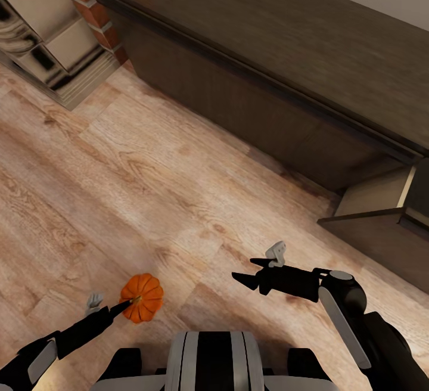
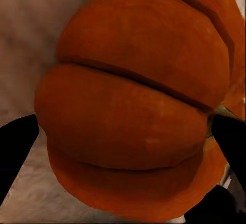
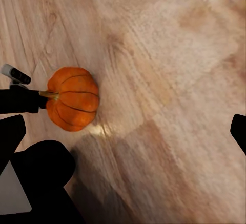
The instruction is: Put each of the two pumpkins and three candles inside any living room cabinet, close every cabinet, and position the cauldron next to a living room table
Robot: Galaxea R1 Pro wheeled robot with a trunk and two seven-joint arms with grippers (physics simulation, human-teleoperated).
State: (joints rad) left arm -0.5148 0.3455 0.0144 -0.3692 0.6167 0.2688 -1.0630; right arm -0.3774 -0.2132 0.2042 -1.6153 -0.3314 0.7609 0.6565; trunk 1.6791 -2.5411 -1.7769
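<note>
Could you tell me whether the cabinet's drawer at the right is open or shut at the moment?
Open. The drawer juts out from the cabinet, showing its pale interior.

Both arms are matte black with pale grey panels set along the forearm links. The right arm [image 1: 351, 313] has a rounded black joint capped by a grey disc, then a tapering black wrist ending in a pointed black pincer [image 1: 250, 272], with a small light-grey block on top. The left pincer [image 1: 113, 310] is black too, with a similar grey block. The trunk [image 1: 214, 358] is grey-white with black stripes.
</note>
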